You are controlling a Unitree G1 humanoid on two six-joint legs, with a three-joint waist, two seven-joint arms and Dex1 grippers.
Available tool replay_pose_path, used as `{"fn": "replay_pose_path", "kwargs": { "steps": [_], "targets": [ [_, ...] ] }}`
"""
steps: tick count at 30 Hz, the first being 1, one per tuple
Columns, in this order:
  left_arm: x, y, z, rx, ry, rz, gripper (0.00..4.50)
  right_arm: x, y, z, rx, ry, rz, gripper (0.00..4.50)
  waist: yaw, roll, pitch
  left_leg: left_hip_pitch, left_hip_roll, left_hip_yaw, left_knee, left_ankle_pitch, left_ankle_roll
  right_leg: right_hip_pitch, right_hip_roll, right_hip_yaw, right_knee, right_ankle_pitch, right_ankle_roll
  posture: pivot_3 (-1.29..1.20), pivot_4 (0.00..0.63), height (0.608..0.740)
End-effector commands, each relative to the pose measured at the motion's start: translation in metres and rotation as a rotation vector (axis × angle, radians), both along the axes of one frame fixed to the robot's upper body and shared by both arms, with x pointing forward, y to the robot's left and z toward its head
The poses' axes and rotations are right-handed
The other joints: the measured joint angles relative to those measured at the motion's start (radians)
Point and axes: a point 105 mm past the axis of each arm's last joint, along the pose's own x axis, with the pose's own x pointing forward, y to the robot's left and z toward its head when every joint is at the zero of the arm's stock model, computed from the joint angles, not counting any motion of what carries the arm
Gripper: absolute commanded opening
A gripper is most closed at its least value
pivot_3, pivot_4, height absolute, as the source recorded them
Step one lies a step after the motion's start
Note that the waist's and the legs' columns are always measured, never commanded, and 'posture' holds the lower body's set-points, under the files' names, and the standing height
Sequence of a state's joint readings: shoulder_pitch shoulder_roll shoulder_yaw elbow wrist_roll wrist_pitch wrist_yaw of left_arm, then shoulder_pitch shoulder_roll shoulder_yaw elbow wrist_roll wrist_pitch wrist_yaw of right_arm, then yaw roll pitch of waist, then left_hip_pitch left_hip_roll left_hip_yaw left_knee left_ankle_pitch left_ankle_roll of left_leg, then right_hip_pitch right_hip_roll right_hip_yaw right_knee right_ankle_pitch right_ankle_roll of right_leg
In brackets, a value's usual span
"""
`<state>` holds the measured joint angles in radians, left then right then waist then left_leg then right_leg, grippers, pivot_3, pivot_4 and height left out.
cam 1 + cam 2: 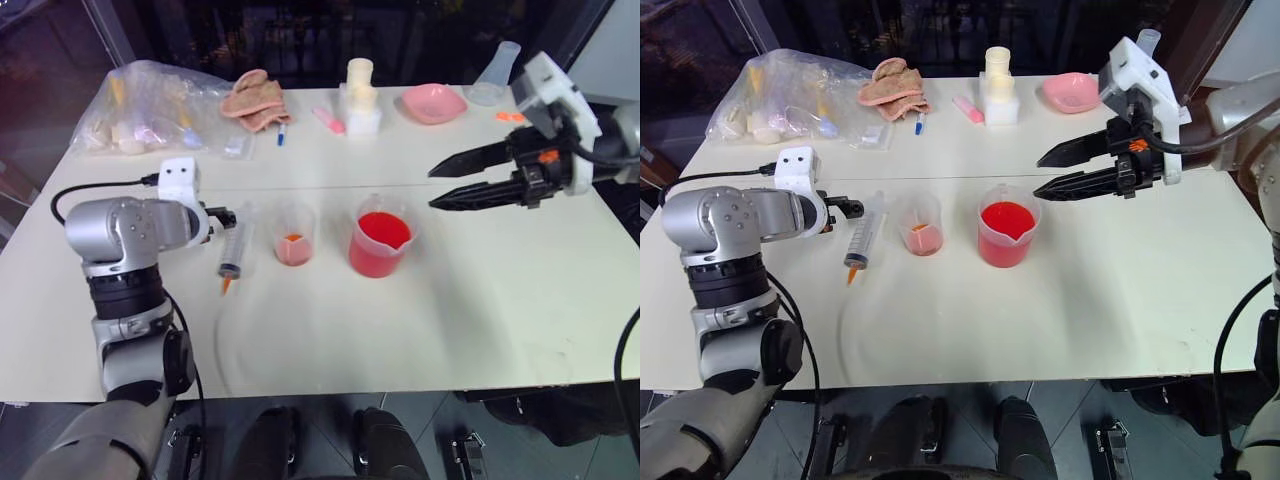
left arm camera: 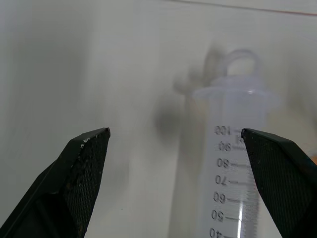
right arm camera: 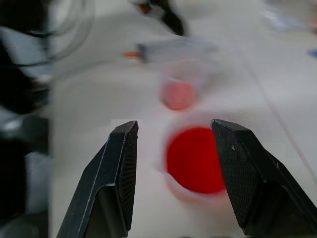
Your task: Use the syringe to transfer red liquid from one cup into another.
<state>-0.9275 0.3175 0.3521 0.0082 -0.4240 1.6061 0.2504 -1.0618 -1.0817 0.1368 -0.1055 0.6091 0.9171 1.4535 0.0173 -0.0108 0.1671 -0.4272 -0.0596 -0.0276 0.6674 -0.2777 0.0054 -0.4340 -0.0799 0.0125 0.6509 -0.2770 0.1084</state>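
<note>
The syringe (image 1: 236,250) lies flat on the table, its orange tip toward the near edge. My left gripper (image 2: 176,133) is open just left of the plunger end, and in the left wrist view the barrel (image 2: 237,163) lies close beside one finger. To the syringe's right stand the small cup (image 1: 294,236), holding a shallow orange-red pool, and the spouted beaker (image 1: 380,238), roughly half full of red liquid (image 3: 194,159). My right gripper (image 1: 440,187) hovers open and empty above the table, right of the beaker, pointing left toward it.
Along the far edge sit a clear plastic bag of items (image 1: 150,105), a pink cloth (image 1: 255,95), a blue pen (image 1: 282,133), a pink stick (image 1: 328,120), a white bottle stack (image 1: 361,95), a pink dish (image 1: 433,102) and a clear flask (image 1: 495,72).
</note>
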Motion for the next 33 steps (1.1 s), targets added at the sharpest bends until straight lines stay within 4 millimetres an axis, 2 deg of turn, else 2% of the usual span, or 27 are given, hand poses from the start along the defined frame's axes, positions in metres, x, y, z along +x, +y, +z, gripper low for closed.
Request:
{"fn": "replay_pose_path", "kwargs": {
  "steps": [1, 3, 8, 15, 19, 26, 33],
  "targets": [
    [0.006, -0.001, 0.013, -0.007, 0.002, 0.027, 4.48, -0.016, 0.016, 0.014, -0.024, -0.035, 0.108, 2.43, -0.001, 0.0, 0.0, 0.0, 0.0, 0.0, 0.0, 0.0, 0.0, 0.0, 0.0, 0.0, 0.0, 0.0, 0.0, 0.0, 0.15, 0.74],
    [0.009, -0.01, 0.017, -0.07, -0.002, 0.008, 4.48, -0.015, 0.021, 0.016, -0.034, -0.038, 0.12, 2.43, -0.002, 0.0, 0.0, 0.0, -0.001, 0.0, 0.0, 0.0, 0.0, 0.0, 0.0, 0.0, 0.0, 0.0, 0.0, 0.0, 0.15, 0.74],
    [0.011, -0.007, 0.015, -0.035, 0.045, 0.046, 4.48, -0.006, 0.024, 0.015, -0.068, -0.097, 0.119, 2.43, -0.004, 0.0, 0.0, 0.0, -0.001, 0.0, 0.0, 0.0, 0.0, 0.0, -0.001, 0.0, 0.0, 0.0, 0.0, 0.0, 0.15, 0.74],
    [0.013, -0.007, 0.012, 0.0, 0.115, 0.075, 4.48, 0.006, 0.018, 0.016, -0.085, -0.143, 0.081, 2.43, -0.004, 0.0, 0.0, 0.0, -0.001, 0.0, 0.0, 0.0, -0.001, 0.0, -0.001, 0.0, 0.001, 0.0, 0.0, 0.0, 0.15, 0.74],
    [0.016, -0.013, 0.015, -0.044, 0.152, 0.102, 4.48, 0.007, 0.017, 0.015, -0.082, -0.149, 0.075, 2.43, -0.002, -0.001, 0.0, 0.0, -0.001, 0.0, 0.0, 0.001, -0.001, -0.001, -0.001, 0.0, 0.001, 0.0, 0.001, 0.0, 0.15, 0.74],
    [0.016, -0.02, 0.008, -0.083, 0.292, 0.152, 4.48, 0.005, 0.016, 0.012, -0.074, -0.15, 0.072, 2.43, -0.005, -0.001, 0.0, 0.0, -0.001, 0.0, 0.001, 0.001, -0.001, -0.001, -0.001, 0.0, 0.002, 0.001, 0.002, 0.0, 0.15, 0.74],
    [0.016, -0.031, 0.011, -0.105, 0.398, 0.114, 4.48, 0.004, 0.015, 0.012, -0.069, -0.156, 0.068, 2.43, -0.004, -0.001, 0.001, 0.0, -0.002, 0.0, 0.002, 0.001, -0.002, -0.004, -0.001, 0.0, 0.011, 0.001, 0.003, 0.0, 0.15, 0.74]
  ]
}}
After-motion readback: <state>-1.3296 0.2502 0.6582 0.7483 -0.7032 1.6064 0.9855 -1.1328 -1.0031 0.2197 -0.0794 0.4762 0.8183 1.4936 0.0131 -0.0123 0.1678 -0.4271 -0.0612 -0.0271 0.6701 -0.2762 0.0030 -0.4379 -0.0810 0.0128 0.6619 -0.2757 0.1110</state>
